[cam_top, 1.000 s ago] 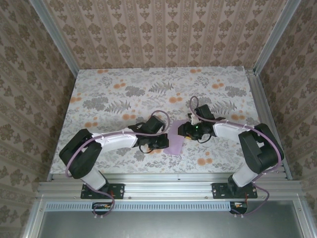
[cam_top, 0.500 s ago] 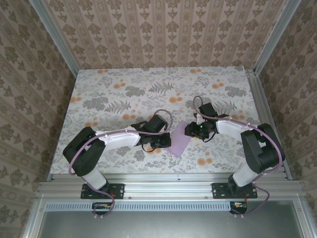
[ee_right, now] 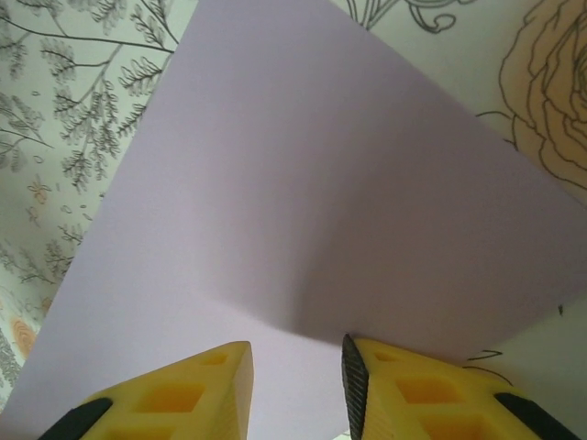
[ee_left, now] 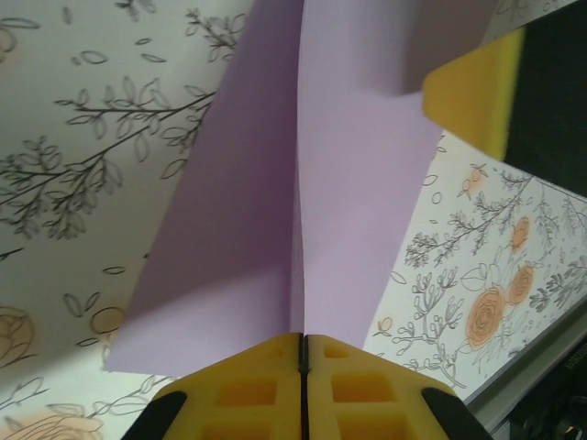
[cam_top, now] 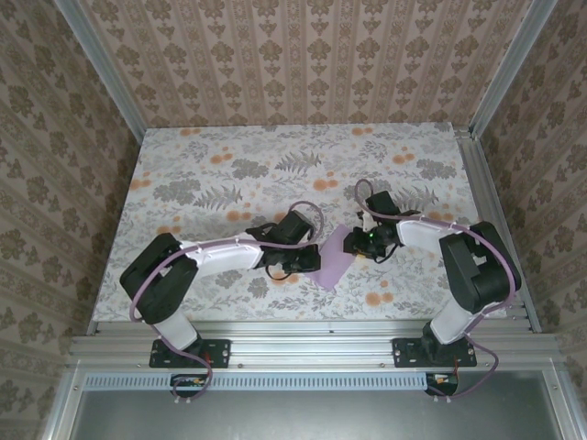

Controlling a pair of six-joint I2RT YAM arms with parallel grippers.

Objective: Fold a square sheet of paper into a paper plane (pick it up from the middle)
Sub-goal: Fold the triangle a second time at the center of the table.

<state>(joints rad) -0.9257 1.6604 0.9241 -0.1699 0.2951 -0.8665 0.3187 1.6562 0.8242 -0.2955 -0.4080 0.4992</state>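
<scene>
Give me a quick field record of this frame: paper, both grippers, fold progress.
paper: lavender sheet on the floral cloth, between the two arms
crease: one line down the middle, running out from the left pads
left gripper: shut on paper, at the crease
right gripper: jaws apart, at the paper's opposite edge
progress: no plane shape yet

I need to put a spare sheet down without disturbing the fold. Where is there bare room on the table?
The far half of the tablecloth, from the back wall to mid-table, is bare, including both far corners. The near middle is crowded: the left tool and right tool meet at the paper sheet.
</scene>
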